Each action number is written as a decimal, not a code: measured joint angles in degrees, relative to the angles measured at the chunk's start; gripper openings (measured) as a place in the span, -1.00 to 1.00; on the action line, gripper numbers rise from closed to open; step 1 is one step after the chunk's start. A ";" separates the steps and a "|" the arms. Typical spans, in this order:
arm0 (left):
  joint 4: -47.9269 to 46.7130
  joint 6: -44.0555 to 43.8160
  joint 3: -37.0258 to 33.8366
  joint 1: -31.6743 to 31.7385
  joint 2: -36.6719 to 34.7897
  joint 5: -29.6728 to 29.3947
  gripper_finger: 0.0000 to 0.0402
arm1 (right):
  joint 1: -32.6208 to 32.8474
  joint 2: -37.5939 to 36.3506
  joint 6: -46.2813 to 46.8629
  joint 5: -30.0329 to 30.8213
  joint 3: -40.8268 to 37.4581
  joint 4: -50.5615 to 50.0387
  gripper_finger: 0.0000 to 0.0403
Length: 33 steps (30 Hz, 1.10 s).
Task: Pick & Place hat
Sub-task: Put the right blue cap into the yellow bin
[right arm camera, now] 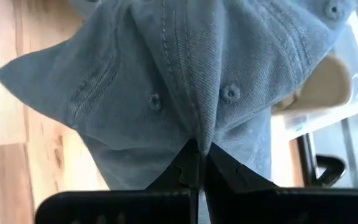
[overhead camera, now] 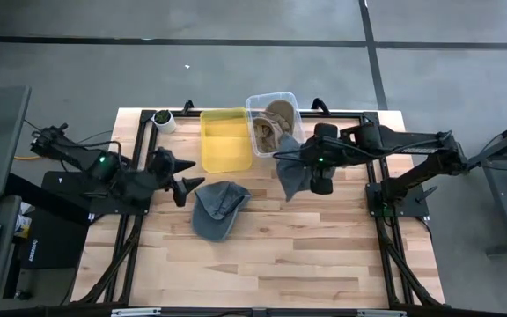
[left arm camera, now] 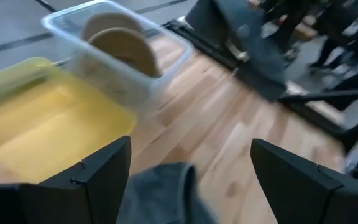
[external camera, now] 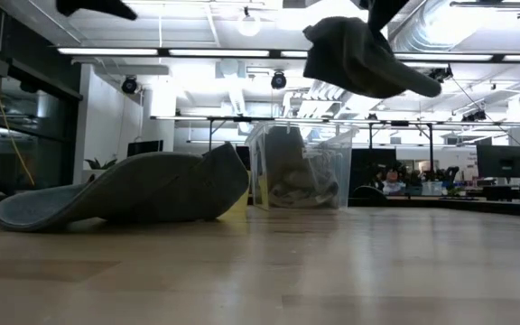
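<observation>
Two grey-blue denim hats show. One hat (overhead camera: 216,210) lies on the wooden table by its brim and crown, also seen in the low view (external camera: 125,190). The other hat (overhead camera: 290,179) hangs in the air below my right gripper (overhead camera: 302,165), which is shut on it in front of the clear bin. My left gripper (overhead camera: 196,173) stands open just left of the lying hat and above its edge (left arm camera: 166,196), touching nothing. My right gripper pinches a raised fold of the hat's crown cloth (right arm camera: 199,134) between its two fingertips. The fingers slant down from above. The hat hangs below them, lifted clear of the table (external camera: 364,59), its cloth spreading out slack from the pinch.
A yellow bin (overhead camera: 225,139) and a clear plastic bin (overhead camera: 275,104) holding tan hats stand side by side at the table's far edge. A small white cup (overhead camera: 163,121) sits at the far left. Bare wood lies toward the near edge.
</observation>
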 joint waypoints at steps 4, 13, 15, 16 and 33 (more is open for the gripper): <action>9.20 5.34 0.00 7.61 0.26 8.93 0.54 | 0.00 0.00 -2.81 2.04 0.00 1.97 -1.00; 23.01 5.49 0.00 26.61 6.48 33.83 0.54 | -0.07 0.00 -7.75 7.73 -0.02 6.84 -1.00; 26.43 5.00 0.00 29.23 8.87 37.62 0.54 | -0.07 0.02 -8.94 8.78 -0.02 8.85 -1.00; 27.78 4.43 0.00 30.56 10.12 39.43 0.54 | -0.07 0.00 -9.58 9.30 -0.02 9.78 -1.00; 55.52 -6.51 -0.07 40.85 26.11 57.22 0.54 | -1.68 0.02 -13.17 11.12 -0.04 13.78 -1.00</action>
